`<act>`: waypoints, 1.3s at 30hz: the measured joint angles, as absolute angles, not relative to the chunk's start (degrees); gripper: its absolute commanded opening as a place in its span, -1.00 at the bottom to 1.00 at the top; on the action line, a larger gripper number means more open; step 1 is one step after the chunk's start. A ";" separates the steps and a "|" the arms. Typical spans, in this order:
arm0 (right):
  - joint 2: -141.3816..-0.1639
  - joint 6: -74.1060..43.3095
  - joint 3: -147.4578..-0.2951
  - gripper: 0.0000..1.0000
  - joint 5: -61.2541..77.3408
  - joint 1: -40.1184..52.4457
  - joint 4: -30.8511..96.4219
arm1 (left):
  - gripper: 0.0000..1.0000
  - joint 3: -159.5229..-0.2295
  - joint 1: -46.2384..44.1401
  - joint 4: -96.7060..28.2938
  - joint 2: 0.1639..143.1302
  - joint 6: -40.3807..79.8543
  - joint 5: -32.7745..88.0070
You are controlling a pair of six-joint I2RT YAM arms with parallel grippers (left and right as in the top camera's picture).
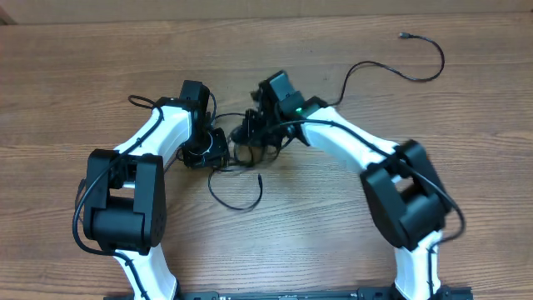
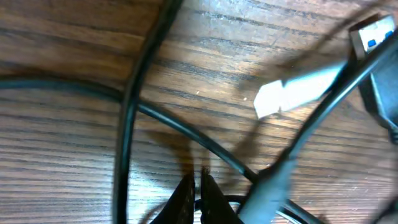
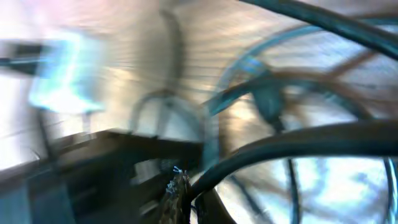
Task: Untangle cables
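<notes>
Findings, both arms low over the middle of the desk [image 1: 333, 242].

The cables [image 1: 254, 154] lie bunched between my two grippers, loops crossing one another. One strand [image 1: 442, 58] runs clear of the bunch toward the far right corner. A loop [image 1: 236, 207] hangs out on the near side.

Left gripper [image 2: 199, 186]: jaws closed, tips close above the wood. A cord crosses right at the tips; I cannot tell whether it is pinched. A pale plug [image 2: 289, 96] hangs just beyond.

Right gripper [image 3: 180, 190]: jaws closed. The wrist view is blurred, so I cannot tell what is held, if anything. A thick cord sweeps close in front of the lens.

Risks:
- If both grippers hold the same cord, pulling apart could tighten the crossings instead of freeing them.
- If a grip is only on the tip edge, the cord could slip out under tension.
- The plug could catch in a loop and drag the whole bunch along.
- The grippers stand near one another; a careless sweep could bring them into contact.
</notes>
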State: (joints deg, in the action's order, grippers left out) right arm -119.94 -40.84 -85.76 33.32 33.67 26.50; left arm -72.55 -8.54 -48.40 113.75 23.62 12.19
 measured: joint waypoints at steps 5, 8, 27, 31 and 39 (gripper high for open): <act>-115.48 -39.64 -85.76 -0.93 34.50 33.63 26.11 | -0.85 -72.51 -8.54 -48.38 113.73 23.62 12.19; -115.44 -38.87 -85.73 -0.92 35.42 33.63 26.15 | -0.85 -72.51 -8.54 -48.36 113.73 23.62 12.19; -106.96 -37.69 -85.69 -0.93 62.94 18.31 7.11 | -0.84 -72.40 -8.54 -48.23 113.67 23.62 12.21; -106.34 -37.82 -85.69 -0.92 67.20 16.23 5.08 | -0.84 -72.40 -8.54 -48.23 113.65 23.62 12.19; -106.34 -39.83 -85.69 -0.93 75.05 11.31 0.73 | -0.83 -72.40 -8.54 -48.18 113.62 23.62 12.21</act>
State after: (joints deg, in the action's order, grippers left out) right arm -106.34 -39.83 -85.69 75.05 11.31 0.73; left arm -72.40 -8.54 -48.18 113.62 23.62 12.21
